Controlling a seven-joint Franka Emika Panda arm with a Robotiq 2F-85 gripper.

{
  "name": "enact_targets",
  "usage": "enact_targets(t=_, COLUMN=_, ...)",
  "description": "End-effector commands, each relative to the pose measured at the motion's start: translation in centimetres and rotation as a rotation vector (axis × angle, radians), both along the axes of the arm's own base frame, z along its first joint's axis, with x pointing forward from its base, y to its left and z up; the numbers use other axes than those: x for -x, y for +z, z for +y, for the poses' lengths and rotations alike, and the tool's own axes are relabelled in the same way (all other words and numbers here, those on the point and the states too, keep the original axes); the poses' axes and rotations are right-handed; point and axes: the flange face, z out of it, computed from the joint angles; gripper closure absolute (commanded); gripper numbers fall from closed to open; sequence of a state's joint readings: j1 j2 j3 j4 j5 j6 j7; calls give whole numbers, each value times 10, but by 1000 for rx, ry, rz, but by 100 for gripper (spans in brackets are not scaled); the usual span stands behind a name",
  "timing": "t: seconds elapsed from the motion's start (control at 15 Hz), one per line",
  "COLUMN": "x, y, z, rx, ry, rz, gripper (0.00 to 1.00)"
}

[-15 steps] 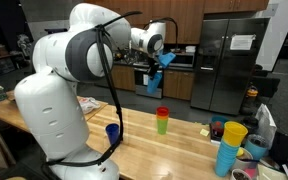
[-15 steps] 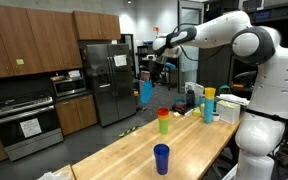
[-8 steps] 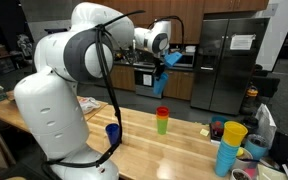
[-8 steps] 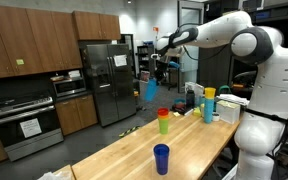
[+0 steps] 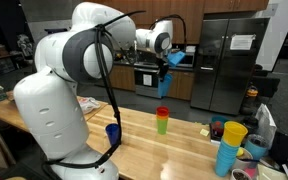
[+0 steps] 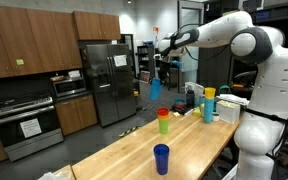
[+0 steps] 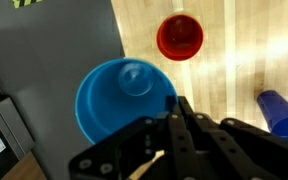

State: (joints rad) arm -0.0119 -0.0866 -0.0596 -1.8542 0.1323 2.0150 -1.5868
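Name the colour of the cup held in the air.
Light blue cup; clearest in the wrist view.

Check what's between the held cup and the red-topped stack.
Nothing: open air separates the held cup from the red-topped stack, in both exterior views.

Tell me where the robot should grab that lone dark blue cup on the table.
Probably its rim, from straight above: the dark blue cup stands upright, mouth open, nothing close around it, so one jaw can go inside the wall and one outside.
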Motion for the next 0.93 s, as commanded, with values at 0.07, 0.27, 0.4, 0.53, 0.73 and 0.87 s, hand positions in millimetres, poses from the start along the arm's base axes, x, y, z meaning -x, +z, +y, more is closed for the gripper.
enact_targets(t=0.07, x=11, y=1, z=-12, rx=36, ry=3, rz=-11, gripper=99)
enact_targets(t=0.27, x=13, y=-6, z=-16, rx=49, ry=-1, rz=2, gripper=99)
enact_targets(t=0.4, x=18, y=-13, z=-18, rx=56, ry=-3, rz=11, gripper=99)
enact_targets(t=0.53, x=11, y=-21, z=-14, rx=41, ry=-12, rz=33, gripper=99)
enact_targets(t=0.73, x=11, y=-25, z=-13, rx=41, ry=-11, rz=42, gripper=96)
enact_targets(t=0.87, x=11, y=-25, z=-13, rx=41, ry=-11, rz=42, gripper=96)
